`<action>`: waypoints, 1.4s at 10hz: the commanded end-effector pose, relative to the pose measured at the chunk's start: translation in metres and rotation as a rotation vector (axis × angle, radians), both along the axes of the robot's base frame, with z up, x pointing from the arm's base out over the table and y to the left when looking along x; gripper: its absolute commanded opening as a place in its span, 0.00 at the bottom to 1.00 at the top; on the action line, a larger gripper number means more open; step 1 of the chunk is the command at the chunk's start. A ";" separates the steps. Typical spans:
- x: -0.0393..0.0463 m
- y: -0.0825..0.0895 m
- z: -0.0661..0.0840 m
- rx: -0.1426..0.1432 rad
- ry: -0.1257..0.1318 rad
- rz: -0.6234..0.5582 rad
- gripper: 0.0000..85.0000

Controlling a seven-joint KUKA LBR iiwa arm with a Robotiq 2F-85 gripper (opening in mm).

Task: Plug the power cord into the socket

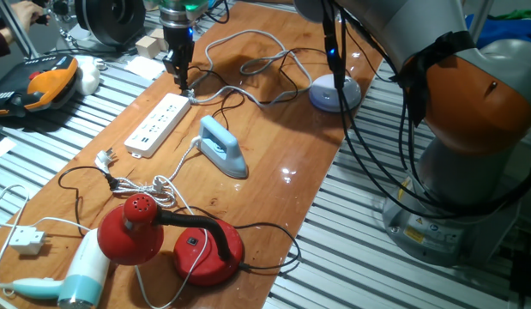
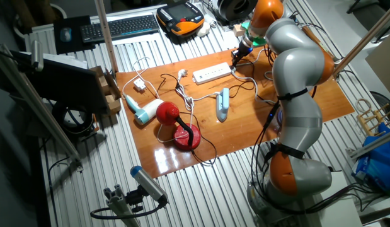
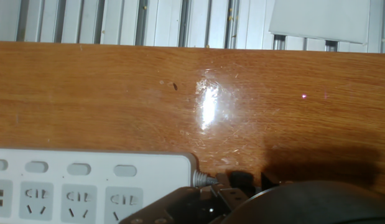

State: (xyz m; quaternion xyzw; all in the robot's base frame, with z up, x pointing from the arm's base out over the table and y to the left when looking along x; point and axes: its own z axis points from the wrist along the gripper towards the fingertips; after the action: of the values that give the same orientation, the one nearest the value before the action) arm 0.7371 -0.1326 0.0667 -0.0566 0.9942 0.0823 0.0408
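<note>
The socket (image 1: 158, 124) (image 2: 212, 74) is a long white power strip lying on the wooden table; in the hand view its outlets (image 3: 86, 186) fill the lower left. My gripper (image 1: 182, 84) (image 2: 234, 63) hangs low over the strip's far end, where its grey cable leaves. The fingers stand close together and look shut on a small black plug (image 3: 240, 181). The thin black power cord (image 1: 235, 96) trails away to the right across the table. The plug sits just past the strip's end, beside it and over no outlet.
A light-blue iron (image 1: 222, 146) lies right of the strip. A red lamp (image 1: 136, 227), a hair dryer (image 1: 81, 275) and a white plug block (image 1: 27, 240) sit nearer the front. A pale grey cable (image 1: 248, 39) loops behind the gripper, and a round grey device (image 1: 335, 93) stands at the right edge.
</note>
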 end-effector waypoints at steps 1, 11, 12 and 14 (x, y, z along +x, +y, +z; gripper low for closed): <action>0.0001 0.000 0.000 -0.005 0.000 -0.001 0.40; 0.0009 0.001 -0.001 -0.013 -0.012 -0.004 0.40; 0.0013 0.001 -0.004 -0.013 -0.010 -0.004 0.40; 0.0023 0.003 -0.012 -0.011 -0.011 -0.009 0.40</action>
State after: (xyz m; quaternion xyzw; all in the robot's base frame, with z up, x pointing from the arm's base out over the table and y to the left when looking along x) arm 0.7395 -0.1295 0.0539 -0.0525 0.9946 0.0769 0.0463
